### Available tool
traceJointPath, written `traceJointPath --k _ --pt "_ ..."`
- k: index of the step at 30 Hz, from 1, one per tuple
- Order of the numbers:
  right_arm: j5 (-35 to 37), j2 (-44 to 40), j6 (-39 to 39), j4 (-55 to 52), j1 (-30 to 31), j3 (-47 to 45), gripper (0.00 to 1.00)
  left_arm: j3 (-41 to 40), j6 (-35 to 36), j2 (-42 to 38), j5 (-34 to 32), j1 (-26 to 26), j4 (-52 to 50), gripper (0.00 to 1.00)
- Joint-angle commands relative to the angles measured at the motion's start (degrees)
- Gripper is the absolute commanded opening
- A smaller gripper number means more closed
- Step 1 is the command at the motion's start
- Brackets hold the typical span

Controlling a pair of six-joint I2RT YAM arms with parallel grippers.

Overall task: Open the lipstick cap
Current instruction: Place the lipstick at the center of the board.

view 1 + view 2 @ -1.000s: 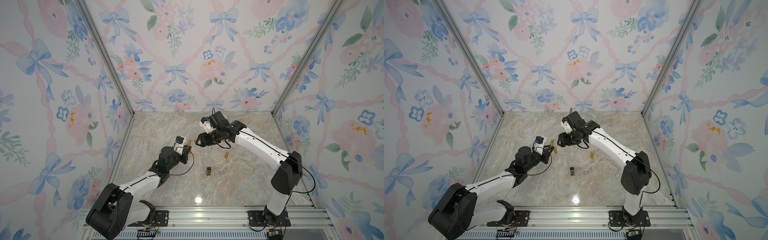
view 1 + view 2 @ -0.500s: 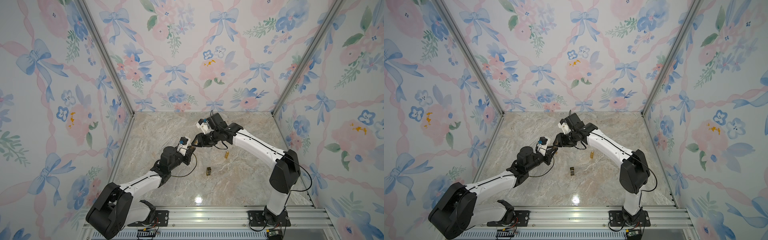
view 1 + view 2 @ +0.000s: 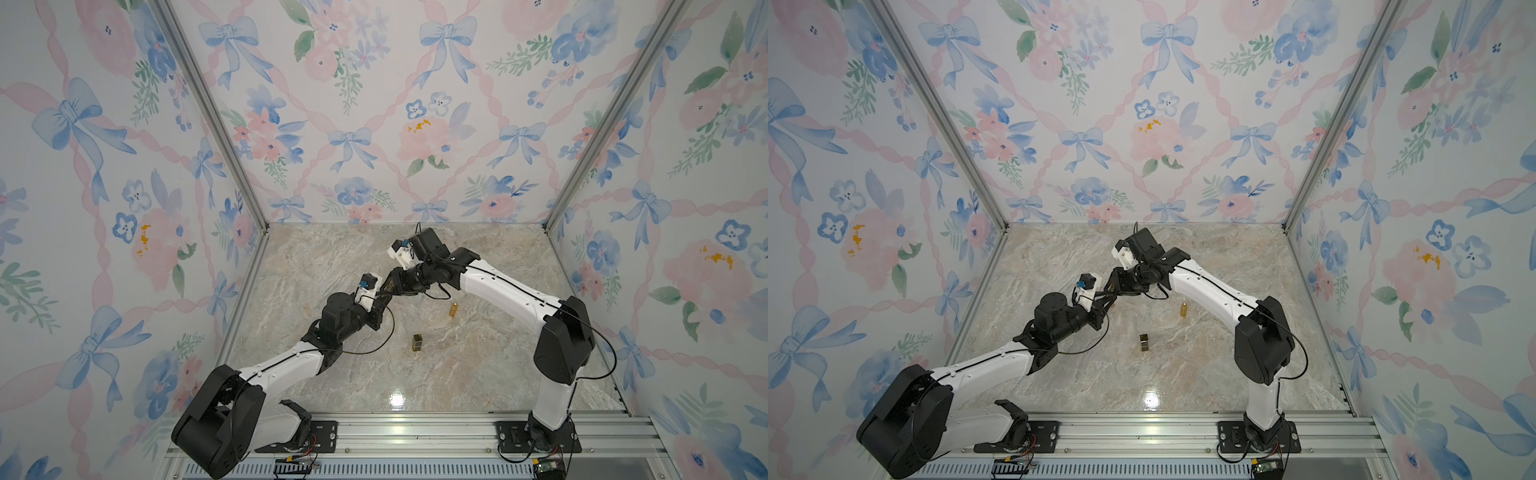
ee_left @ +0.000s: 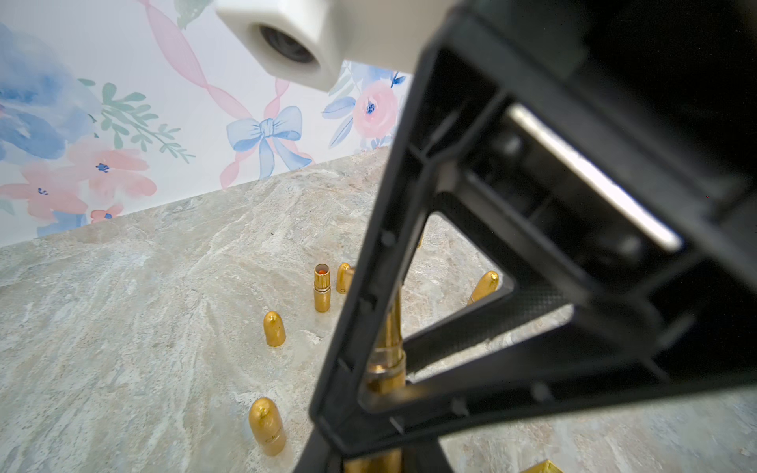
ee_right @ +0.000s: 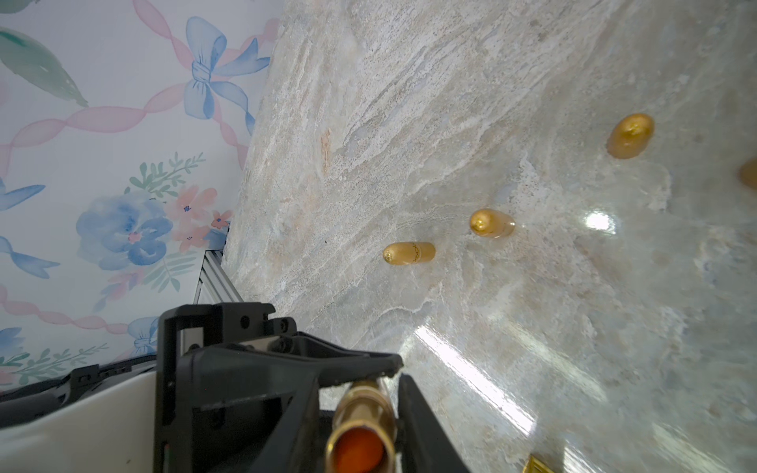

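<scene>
Clamped hard on the lower barrel of the lipstick (image 5: 361, 409) with the left gripper (image 3: 383, 297), tube held in the air above the table (image 3: 478, 365), left of its centre. Drawn in narrow on either side of the tube's upper end with the right gripper (image 3: 393, 288); cannot tell whether pressing on the gold yet.

Against a second ago: gone, the gap between the two grippers where the bare tube stood clear. Brought across and slightly down, the right gripper, to meet the left. Left gripper about where it was.

Given only by the right wrist view: the tube's open mouth facing the lens, orange stick inside, already uncapped. Given only by the left wrist view: a second lipstick (image 4: 322, 288), also uncapped, upright on the marble, with several bullet-shaped gold caps (image 4: 274, 329) standing round it, one just beside it. Left of all that in both top views: a lone cap (image 3: 453, 309) to the right of the grippers and a square gold-and-black piece (image 3: 417, 343) nearer the front edge. Grip itself hidden there under black fingers.

Dark lettering on a printed cap (image 5: 409, 254) in the right wrist view, too blurred to read. Fainter marks on the nearest cap (image 4: 267, 426) in the left wrist view, equally unreadable.
</scene>
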Motion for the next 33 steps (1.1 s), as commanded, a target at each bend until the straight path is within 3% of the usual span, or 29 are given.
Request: traceJointPath --k 1,14,19,26,33 --pt "-0.95 1.26 0.46 1.24 0.45 0.76 0.30 1.64 0.87 -0.69 0.14 -0.29 1.10 0.00" --pt "2.49 1.11 -1.61 -0.31 0.24 2.64 0.19 0.98 0.51 -1.44 -1.96 -0.29 1.11 0.00" --pt "8.00 1.78 -4.22 -3.59 0.09 6.22 0.19 -0.05 -0.34 -2.58 -3.60 -0.24 1.10 0.47" --pt "17.29 4.60 -8.62 -6.41 0.18 10.15 0.19 -3.28 -1.66 -6.45 -10.42 0.27 0.96 0.73" --pt "25.72 10.71 -12.71 -6.53 1.13 14.72 0.18 -5.81 -4.55 -8.94 -15.31 1.95 0.31 0.92"
